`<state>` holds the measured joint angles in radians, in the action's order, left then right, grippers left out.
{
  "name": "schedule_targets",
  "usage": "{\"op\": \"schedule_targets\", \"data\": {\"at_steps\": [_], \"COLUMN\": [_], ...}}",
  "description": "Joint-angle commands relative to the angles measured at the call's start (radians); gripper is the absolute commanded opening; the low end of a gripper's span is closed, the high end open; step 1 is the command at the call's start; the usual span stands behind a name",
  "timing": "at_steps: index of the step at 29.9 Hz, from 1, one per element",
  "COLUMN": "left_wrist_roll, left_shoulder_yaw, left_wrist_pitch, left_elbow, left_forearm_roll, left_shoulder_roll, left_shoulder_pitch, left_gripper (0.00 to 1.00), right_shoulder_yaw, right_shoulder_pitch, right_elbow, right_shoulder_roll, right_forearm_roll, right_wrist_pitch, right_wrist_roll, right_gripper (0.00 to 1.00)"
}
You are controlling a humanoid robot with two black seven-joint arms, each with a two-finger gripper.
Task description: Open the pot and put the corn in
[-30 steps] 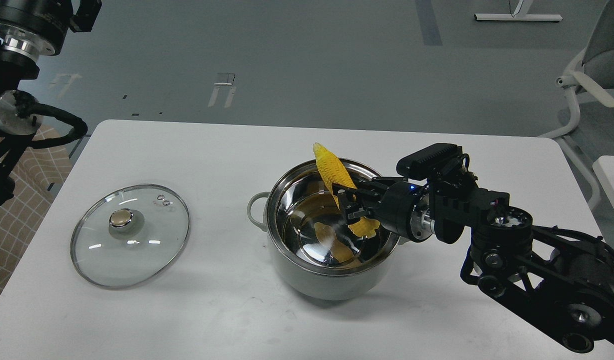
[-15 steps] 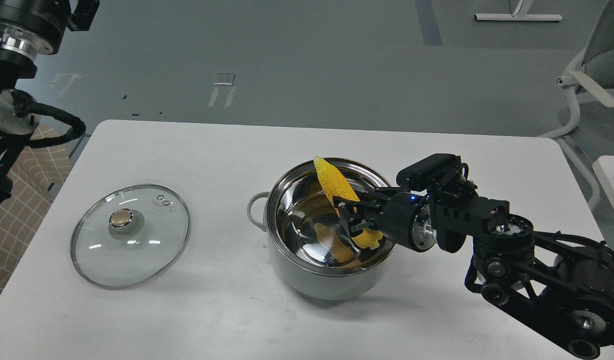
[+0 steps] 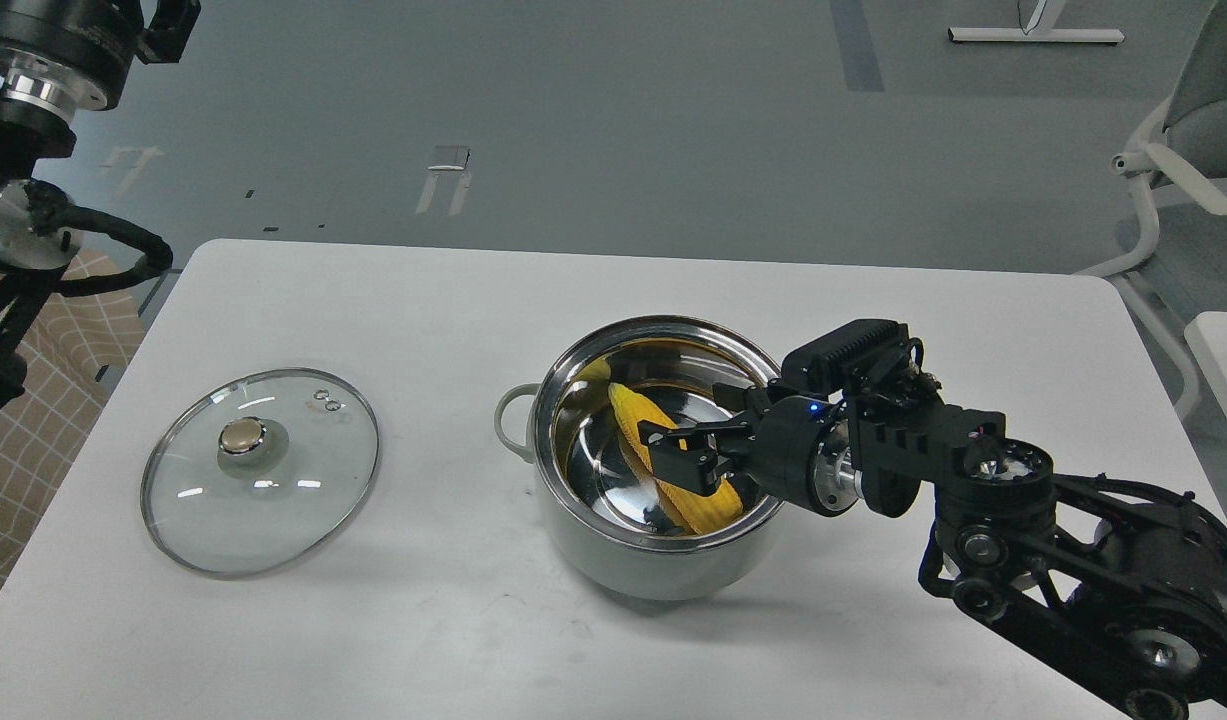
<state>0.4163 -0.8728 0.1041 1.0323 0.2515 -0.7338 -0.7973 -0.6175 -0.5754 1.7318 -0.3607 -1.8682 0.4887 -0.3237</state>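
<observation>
The pale grey-green pot (image 3: 663,560) stands open in the middle of the white table, its steel interior showing. The yellow corn (image 3: 641,425) lies slanted inside the pot, low against the bottom, tip pointing back left. My right gripper (image 3: 679,452) reaches over the pot's right rim into it, and its fingers are open over the middle of the corn. My left gripper (image 3: 168,28) is high at the top left corner, far from the pot and mostly cut off by the view's edge.
The round glass lid (image 3: 260,470) with a gold knob lies flat on the table left of the pot. The table's edge (image 3: 73,480) runs along the left. A chair (image 3: 1188,150) stands beyond the table at the right.
My right gripper has moved down and left into the pot with the corn. The corn has gone from sticking up above the rim to lying low inside the pot.
</observation>
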Motion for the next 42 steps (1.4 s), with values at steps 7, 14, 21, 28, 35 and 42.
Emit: {"op": "schedule_targets", "data": {"at_steps": [7,14,21,28,35,42], "left_wrist_roll": [0.004,0.013,-0.002,-0.065,-0.145,-0.145], "left_shoulder_yaw": [-0.002,-0.003,-0.028,-0.057,-0.127,-0.173], "left_wrist_pitch": [0.002,0.011,0.013,0.019,0.082,0.083], "left_elbow": [-0.001,-0.001,-0.001,-0.067,-0.143,-0.143], "left_forearm_roll": [0.0,-0.015,-0.018,-0.021,-0.026,-0.028], "left_shoulder_roll": [0.008,0.013,0.02,0.105,0.192,0.235], "left_shoulder_pitch": [0.0,0.0,0.003,0.009,0.009,0.012], "left_gripper": [0.96,0.97,0.97,0.97,0.97,0.97], "right_shoulder_yaw": [-0.332,-0.643,-0.87,-0.992,-1.018,-1.082], "right_shoulder_pitch": [-0.018,-0.098,-0.162,-0.176,-0.192,-0.184], "right_elbow": [-0.021,-0.1,-0.291,-0.524,-0.727,-0.83], "right_shoulder_roll": [0.23,0.361,0.361,0.361,0.341,0.289], "right_forearm_roll": [0.001,0.006,0.206,0.499,0.868,1.05], "right_wrist_pitch": [0.0,0.0,0.0,-0.148,-0.211,-0.265], "right_wrist_roll": [0.0,0.014,0.179,0.219,0.222,0.251], "right_gripper": [1.0,1.0,1.0,1.0,1.0,1.0]}}
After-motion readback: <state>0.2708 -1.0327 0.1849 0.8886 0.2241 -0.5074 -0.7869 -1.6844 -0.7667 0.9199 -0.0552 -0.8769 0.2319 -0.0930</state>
